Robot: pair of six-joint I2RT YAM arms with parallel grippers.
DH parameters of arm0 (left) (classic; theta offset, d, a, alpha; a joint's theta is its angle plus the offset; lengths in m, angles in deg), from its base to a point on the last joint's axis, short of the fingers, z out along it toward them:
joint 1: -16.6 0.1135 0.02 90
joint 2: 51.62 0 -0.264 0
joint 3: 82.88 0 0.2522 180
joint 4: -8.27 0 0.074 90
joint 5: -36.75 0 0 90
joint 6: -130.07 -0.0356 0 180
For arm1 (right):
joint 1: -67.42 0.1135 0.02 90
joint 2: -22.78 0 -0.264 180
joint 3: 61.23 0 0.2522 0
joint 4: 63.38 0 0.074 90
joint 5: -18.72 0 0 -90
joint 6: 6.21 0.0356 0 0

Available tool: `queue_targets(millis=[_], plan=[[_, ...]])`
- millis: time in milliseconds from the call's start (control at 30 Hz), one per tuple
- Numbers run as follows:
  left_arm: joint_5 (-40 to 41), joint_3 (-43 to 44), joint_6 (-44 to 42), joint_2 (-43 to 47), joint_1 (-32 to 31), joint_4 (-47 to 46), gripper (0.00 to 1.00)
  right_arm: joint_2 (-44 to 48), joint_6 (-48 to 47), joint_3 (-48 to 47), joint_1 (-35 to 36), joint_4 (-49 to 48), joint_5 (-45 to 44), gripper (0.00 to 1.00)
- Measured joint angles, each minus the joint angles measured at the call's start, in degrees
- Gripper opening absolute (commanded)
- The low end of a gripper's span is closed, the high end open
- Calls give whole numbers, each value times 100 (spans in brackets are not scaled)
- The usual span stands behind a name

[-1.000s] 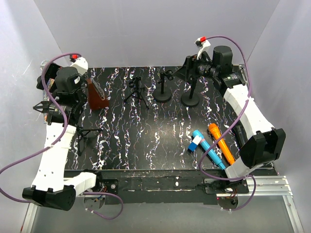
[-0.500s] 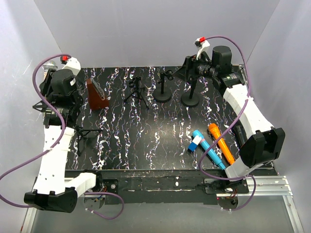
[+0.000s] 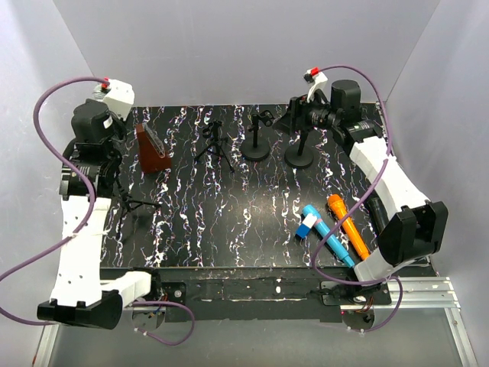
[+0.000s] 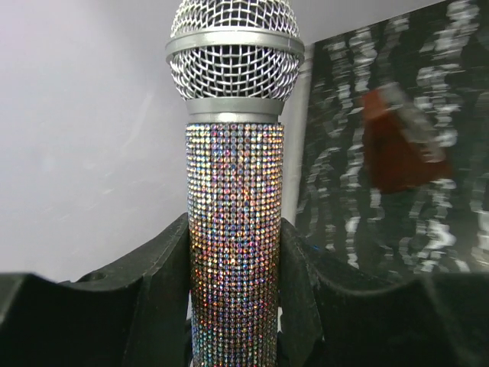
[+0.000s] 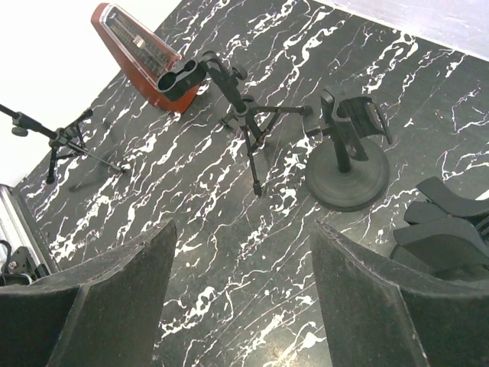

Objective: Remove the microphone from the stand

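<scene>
Starting at the left edge of the table (image 3: 252, 229): your left claw (image 4: 233, 264) is pinching the sparkly microphone (image 4: 234, 176). Its pads are on the rhinestone body well below the mesh head, and it's up in the air by the far-left corner, close to the side wall (image 3: 30, 92). To me it looks still in the clip of the little tripod stand (image 3: 131, 206) sitting by the left edge. That mic is stiff and probably top-heavy with the head sticking up that far, so I'd expect it to want to tip. The studs should give decent bite, and I'd stay off the mesh since it likely dents. You've got barely any room on the wall side, so come inward. The open patch is mid-table, past the red metronome (image 3: 151, 149) and short of the round-base stands (image 3: 257, 141) along the far edge. Your right claw (image 5: 243, 229) is spread wide, holding nothing, over the far-right corner.
</scene>
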Motion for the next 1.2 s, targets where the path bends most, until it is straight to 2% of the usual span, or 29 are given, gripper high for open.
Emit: queue_targets(millis=[233,400,833,1100,1200], plan=[[-2667,81,586,282,-13,326,0,330,-216,199,22,39,-116,77],[-3923,374,949,70,-105,546,0,715,-337,531,24,35,-168,77],[-4583,852,1252,-251,-114,861,0,1012,-533,892,26,42,-249,77],[-5536,1572,1495,-535,-315,1209,0,887,-529,852,74,37,-245,77],[-5875,1589,1493,-592,-435,1226,0,774,-527,776,136,35,-236,77]])
